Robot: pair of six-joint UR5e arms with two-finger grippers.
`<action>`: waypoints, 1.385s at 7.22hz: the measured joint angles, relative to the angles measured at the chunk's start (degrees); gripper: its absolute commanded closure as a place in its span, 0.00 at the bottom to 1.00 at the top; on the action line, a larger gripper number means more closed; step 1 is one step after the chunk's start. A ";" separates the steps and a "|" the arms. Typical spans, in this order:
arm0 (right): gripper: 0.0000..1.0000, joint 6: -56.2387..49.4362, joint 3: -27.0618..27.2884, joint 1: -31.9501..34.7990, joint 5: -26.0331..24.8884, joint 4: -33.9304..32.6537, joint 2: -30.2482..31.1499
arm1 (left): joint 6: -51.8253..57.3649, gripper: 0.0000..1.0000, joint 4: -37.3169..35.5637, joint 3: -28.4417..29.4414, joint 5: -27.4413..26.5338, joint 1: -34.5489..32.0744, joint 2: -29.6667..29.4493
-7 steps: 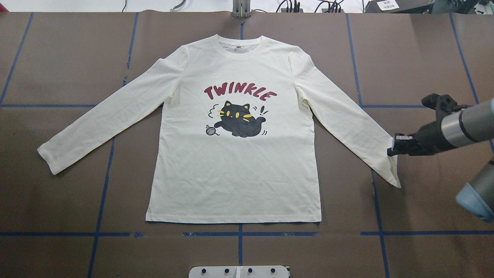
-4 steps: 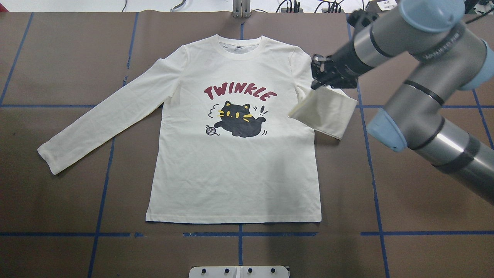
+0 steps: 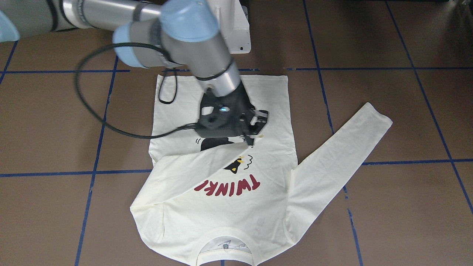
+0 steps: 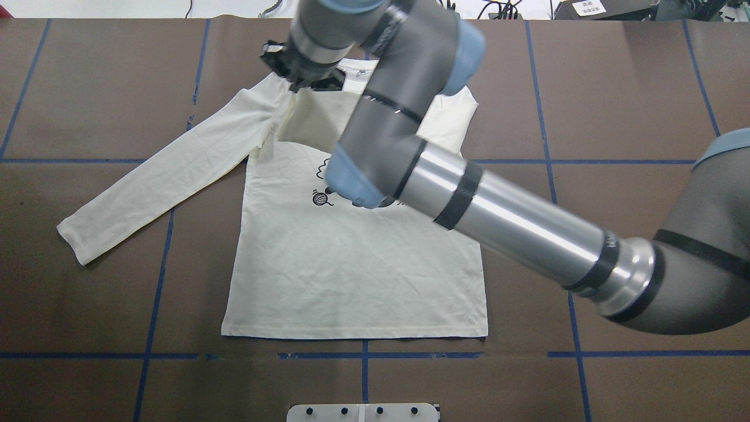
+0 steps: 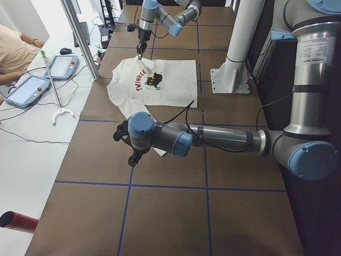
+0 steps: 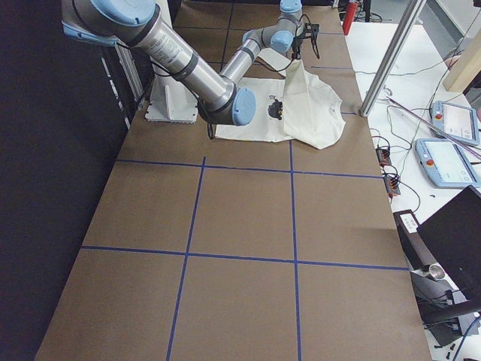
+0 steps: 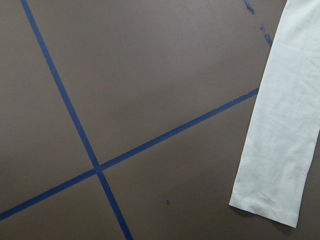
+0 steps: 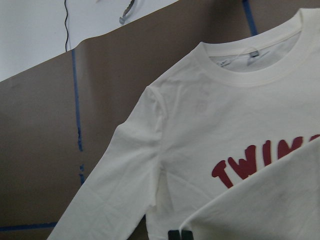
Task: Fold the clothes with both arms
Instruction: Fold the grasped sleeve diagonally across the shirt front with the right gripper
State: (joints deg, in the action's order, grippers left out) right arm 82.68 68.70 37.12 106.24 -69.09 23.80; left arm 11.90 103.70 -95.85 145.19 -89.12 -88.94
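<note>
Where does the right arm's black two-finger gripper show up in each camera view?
Front-facing: right gripper at centre, pinching a cuff of the cream long-sleeved T-shirt over its chest.
Overhead: gripper at top, left of centre.
Exterior left: gripper far off, top centre-left.
Exterior right: gripper at top, right of centre.
Left wrist: not in it.
Right wrist: fingertips at bottom edge.
Shared landmark: black cat-and-yarn print, in all four exterior views.

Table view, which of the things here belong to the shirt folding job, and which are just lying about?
Part of the job:
- the T-shirt
- the right gripper, shut on the shirt
- the left arm

Just lying about:
- teach pendants on the side bench
- hooked white pole
- red cylinder
- white pedestal
</note>
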 measured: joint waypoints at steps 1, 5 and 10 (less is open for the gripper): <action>0.29 0.00 -5.84 -4.38 -5.63 3.76 -3.33 | -0.01 0.00 0.01 -0.05 0.15 0.00 0.01; 0.04 1.07 -15.38 -10.05 -15.13 10.47 -8.35 | -9.08 0.00 2.58 -0.78 1.97 4.81 -0.14; 0.06 9.90 14.26 -2.72 -3.40 2.26 12.58 | -39.09 0.08 14.82 5.80 -9.36 23.61 -1.18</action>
State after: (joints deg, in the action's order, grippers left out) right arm 92.59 82.96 34.40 102.84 -66.83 36.38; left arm -27.19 118.51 -90.05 135.82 -65.51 -90.12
